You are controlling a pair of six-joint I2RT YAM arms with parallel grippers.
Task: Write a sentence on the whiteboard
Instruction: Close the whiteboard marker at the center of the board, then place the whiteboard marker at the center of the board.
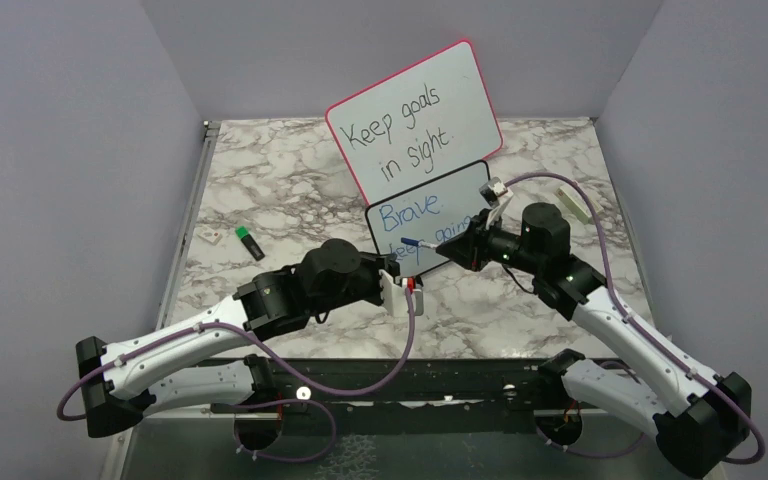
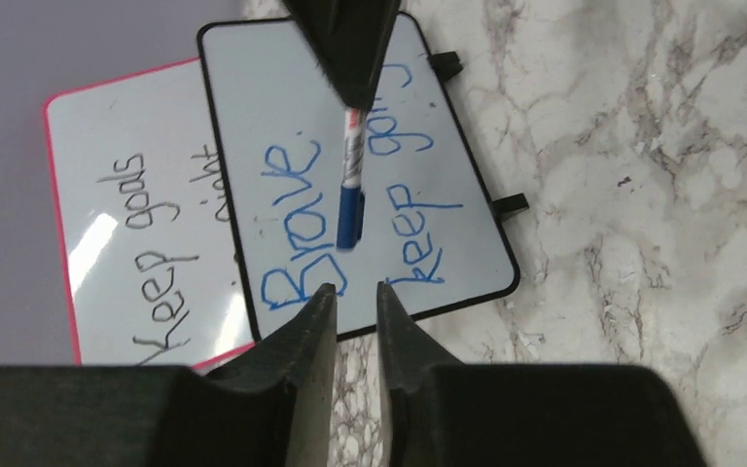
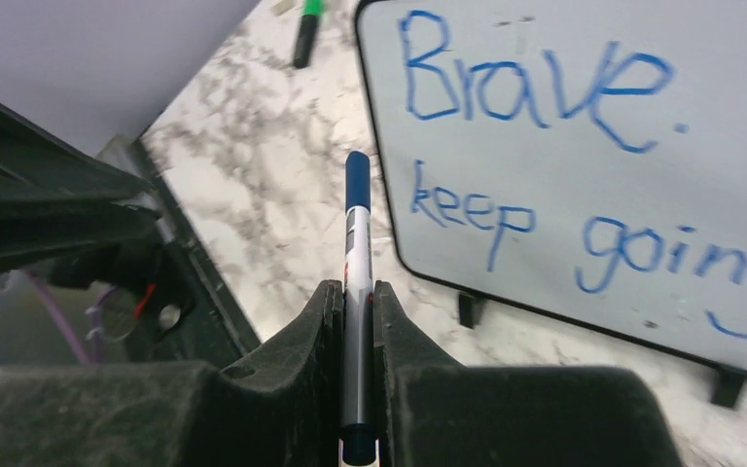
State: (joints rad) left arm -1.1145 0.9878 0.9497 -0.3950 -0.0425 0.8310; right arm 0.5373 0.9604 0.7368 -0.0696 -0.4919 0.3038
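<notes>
1. While the right gripper (image 3: 355, 290) pinches a blue marker (image 3: 355, 248) by its barrel between both fingers, the marker's blue end points out towards the left arm.
2. In the right wrist view that blue end lies just beside the left frame of the whiteboard (image 1: 455, 195), off the writing surface.
3. The whiteboard stands tilted on its little black feet near the middle of the marble tabletop (image 1: 290, 180). It overlaps the lower part of a larger pink-framed board (image 1: 415, 125) behind it.
4. The sentence (image 3: 545, 146) is written on it in blue: "Brave." on top and "keep going" underneath.
5. The left gripper (image 2: 355, 292) hovers near the whiteboard's lower edge, its fingers a narrow gap apart with nothing between them.
6. A green-ended marker (image 1: 249, 243) lies well apart on the left of the tabletop, with a small white item (image 1: 212, 237) just beside it.
</notes>
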